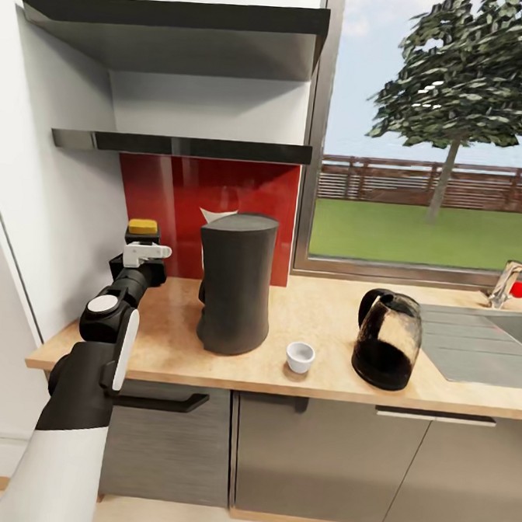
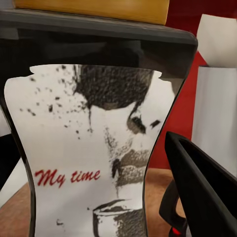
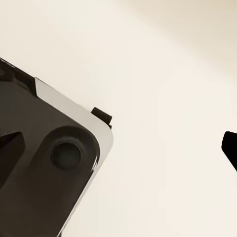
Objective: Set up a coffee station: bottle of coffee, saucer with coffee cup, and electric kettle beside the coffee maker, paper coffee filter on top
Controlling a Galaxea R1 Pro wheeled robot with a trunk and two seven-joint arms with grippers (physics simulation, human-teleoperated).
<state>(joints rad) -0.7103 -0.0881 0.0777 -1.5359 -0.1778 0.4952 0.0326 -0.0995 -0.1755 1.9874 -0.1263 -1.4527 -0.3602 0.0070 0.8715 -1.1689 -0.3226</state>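
While gripped: bottle of coffee (image 2: 89,148)

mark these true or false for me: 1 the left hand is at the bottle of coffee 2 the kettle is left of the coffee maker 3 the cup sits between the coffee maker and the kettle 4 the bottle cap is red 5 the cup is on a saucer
1. True: the left hand is at the bottle of coffee, beside the coffee maker.
2. False: the electric kettle stands to the right of the coffee maker in the head view.
3. True: the coffee cup stands between them on the kitchen countertop.
4. False: the cap is tan-gold.
5. False: the cup stands directly on the countertop.
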